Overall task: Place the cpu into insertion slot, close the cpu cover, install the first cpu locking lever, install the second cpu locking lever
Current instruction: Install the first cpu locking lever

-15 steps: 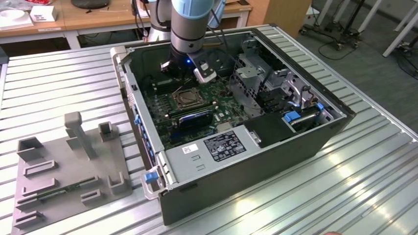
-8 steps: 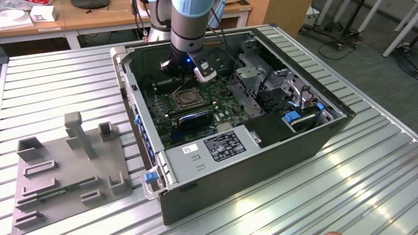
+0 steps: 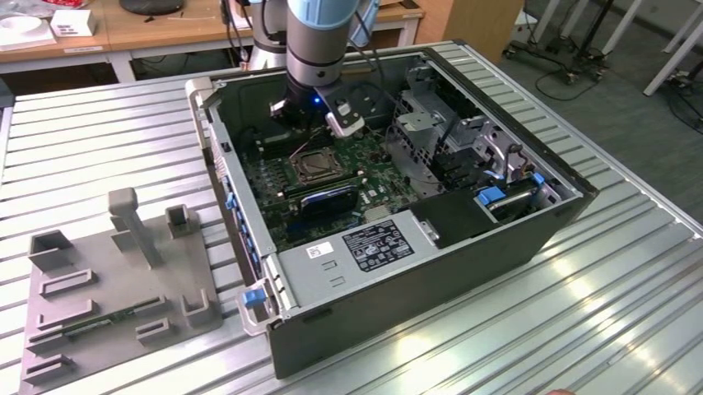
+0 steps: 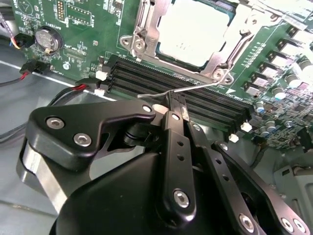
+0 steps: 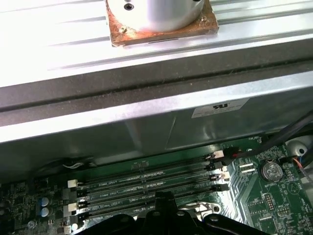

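Observation:
The cpu (image 4: 193, 29) lies flat in the insertion slot (image 4: 134, 41) on the green motherboard, its pale metal top showing. The silvery cpu cover (image 4: 217, 61) is down around it as a frame. A thin wire locking lever (image 4: 205, 86) sticks out from the socket's corner across the black memory slots (image 4: 146, 76). My gripper (image 4: 175, 104) is shut, and its narrow tips meet right at that lever; I cannot tell whether they pinch it or only touch it. In the exterior view the gripper (image 3: 313, 132) hangs inside the open computer case, just behind the socket (image 3: 311, 167).
The case walls (image 3: 220, 164) hem the arm in. A power supply (image 3: 374, 243) and a drive cage (image 3: 439, 140) stand close by. Red and black cables (image 4: 29, 73) and a coin battery (image 4: 45, 39) lie beside the socket. A grey fixture plate (image 3: 121, 280) sits on the slatted table.

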You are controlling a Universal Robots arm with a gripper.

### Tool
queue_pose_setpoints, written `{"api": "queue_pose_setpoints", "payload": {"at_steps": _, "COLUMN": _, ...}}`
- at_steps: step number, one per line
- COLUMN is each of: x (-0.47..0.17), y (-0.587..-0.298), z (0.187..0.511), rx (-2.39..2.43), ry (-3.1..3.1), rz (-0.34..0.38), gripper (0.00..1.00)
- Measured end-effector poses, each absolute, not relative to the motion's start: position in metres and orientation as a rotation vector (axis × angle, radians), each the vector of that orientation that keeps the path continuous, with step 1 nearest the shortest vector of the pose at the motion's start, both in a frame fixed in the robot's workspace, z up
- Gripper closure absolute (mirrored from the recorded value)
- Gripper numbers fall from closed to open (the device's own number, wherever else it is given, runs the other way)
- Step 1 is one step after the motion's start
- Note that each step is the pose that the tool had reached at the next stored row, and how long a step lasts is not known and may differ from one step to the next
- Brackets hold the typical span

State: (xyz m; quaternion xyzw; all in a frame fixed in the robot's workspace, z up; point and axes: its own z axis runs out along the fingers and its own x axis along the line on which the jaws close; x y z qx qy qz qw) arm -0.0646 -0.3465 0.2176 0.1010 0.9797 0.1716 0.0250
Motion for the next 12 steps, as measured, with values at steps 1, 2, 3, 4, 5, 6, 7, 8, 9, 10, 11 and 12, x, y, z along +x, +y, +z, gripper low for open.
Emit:
{"api": "queue_pose_setpoints", "payload": {"at_steps": 1, "x": -0.0647, "y": -0.3466, "z": 0.2176, "rx": 0.311, "ry": 3.025, "rz": 0.541, "gripper": 0.89}}
{"api": "queue_pose_setpoints", "payload": {"at_steps": 2, "x": -0.0649, "y": -0.3466, "z": 0.2176, "rx": 0.31, "ry": 3.021, "rz": 0.549, "gripper": 0.89}}
{"api": "queue_pose_setpoints", "payload": {"at_steps": 3, "x": -0.065, "y": -0.3466, "z": 0.2176, "rx": 0.31, "ry": 3.019, "rz": 0.553, "gripper": 0.89}}
{"api": "queue_pose_setpoints", "payload": {"at_steps": 4, "x": -0.0652, "y": -0.3466, "z": 0.2177, "rx": 0.309, "ry": 3.017, "rz": 0.556, "gripper": 0.89}}
{"api": "queue_pose_setpoints", "payload": {"at_steps": 5, "x": -0.0653, "y": -0.3465, "z": 0.2177, "rx": 0.309, "ry": 3.016, "rz": 0.557, "gripper": 0.89}}
{"api": "queue_pose_setpoints", "payload": {"at_steps": 6, "x": -0.0655, "y": -0.3465, "z": 0.2176, "rx": 0.309, "ry": 3.015, "rz": 0.557, "gripper": 0.89}}
{"api": "queue_pose_setpoints", "payload": {"at_steps": 7, "x": -0.0657, "y": -0.3465, "z": 0.2176, "rx": 0.309, "ry": 3.015, "rz": 0.558, "gripper": 0.89}}
{"api": "queue_pose_setpoints", "payload": {"at_steps": 8, "x": -0.0661, "y": -0.3465, "z": 0.2175, "rx": 0.309, "ry": 3.015, "rz": 0.558, "gripper": 0.89}}
{"api": "queue_pose_setpoints", "payload": {"at_steps": 9, "x": -0.0663, "y": -0.3466, "z": 0.2172, "rx": 0.309, "ry": 3.015, "rz": 0.558, "gripper": 0.89}}
{"api": "queue_pose_setpoints", "payload": {"at_steps": 10, "x": -0.0665, "y": -0.3466, "z": 0.2168, "rx": 0.309, "ry": 3.015, "rz": 0.558, "gripper": 0.89}}
{"api": "queue_pose_setpoints", "payload": {"at_steps": 11, "x": -0.0666, "y": -0.3466, "z": 0.2163, "rx": 0.309, "ry": 3.015, "rz": 0.557, "gripper": 0.89}}
{"api": "queue_pose_setpoints", "payload": {"at_steps": 12, "x": -0.0667, "y": -0.3466, "z": 0.2159, "rx": 0.309, "ry": 3.015, "rz": 0.557, "gripper": 0.89}}
